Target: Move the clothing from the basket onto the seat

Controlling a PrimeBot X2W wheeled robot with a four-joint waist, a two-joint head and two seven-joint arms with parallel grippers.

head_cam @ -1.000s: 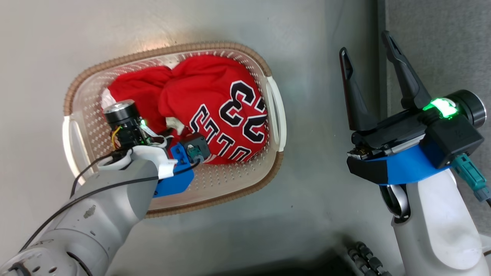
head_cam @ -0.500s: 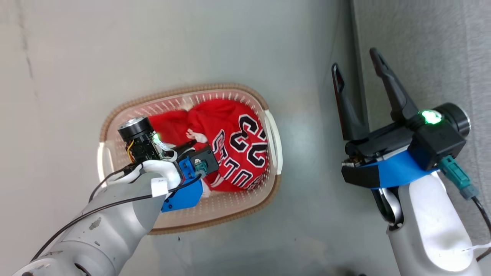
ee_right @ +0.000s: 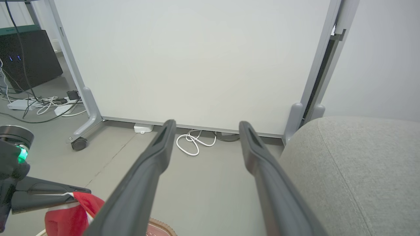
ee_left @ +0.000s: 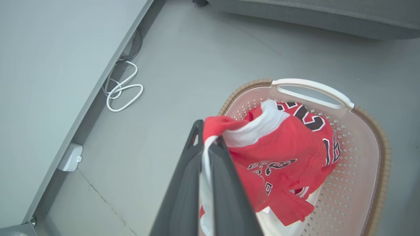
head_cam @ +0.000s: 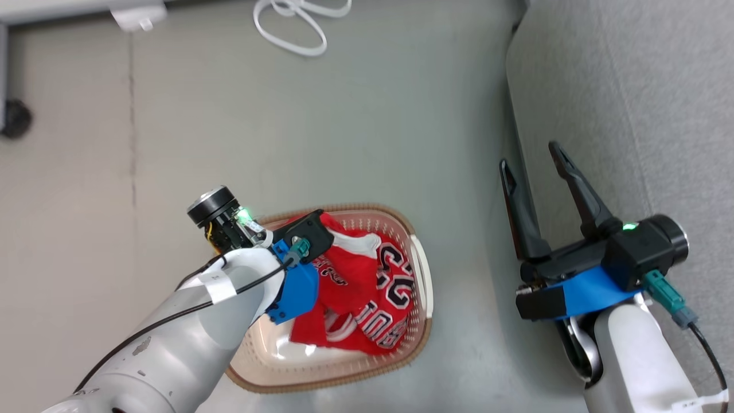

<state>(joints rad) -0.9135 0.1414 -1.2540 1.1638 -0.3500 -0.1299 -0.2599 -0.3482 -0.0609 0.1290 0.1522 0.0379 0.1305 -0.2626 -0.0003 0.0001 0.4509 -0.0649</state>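
Clothing (head_cam: 355,287) in red, with black white-edged lettering, hangs in a bunch over the basket (head_cam: 269,355), its lower folds inside the perforated walls. The left gripper (ee_left: 206,144) has its two dark fingers pressed together on a fold of white trim and red cloth (the trim runs down between them). The left forearm (head_cam: 189,332) comes up from the lower left of the head view and crosses the basket's near rim, with the wrist above the basket's left side and the fingers aimed down and forward at its inside. The right gripper (head_cam: 530,158) is held well apart from the basket, above the line where the floor (head_cam: 373,115) meets the seat (head_cam: 631,86). Its fingers are spread wide with nothing between them and point roughly level toward a white panel (ee_right: 197,59) on castors. The right forearm (head_cam: 631,361) reaches forward to it from the lower right of the head view. A white cable (head_cam: 298,26) lies looped on the floor beyond the basket.
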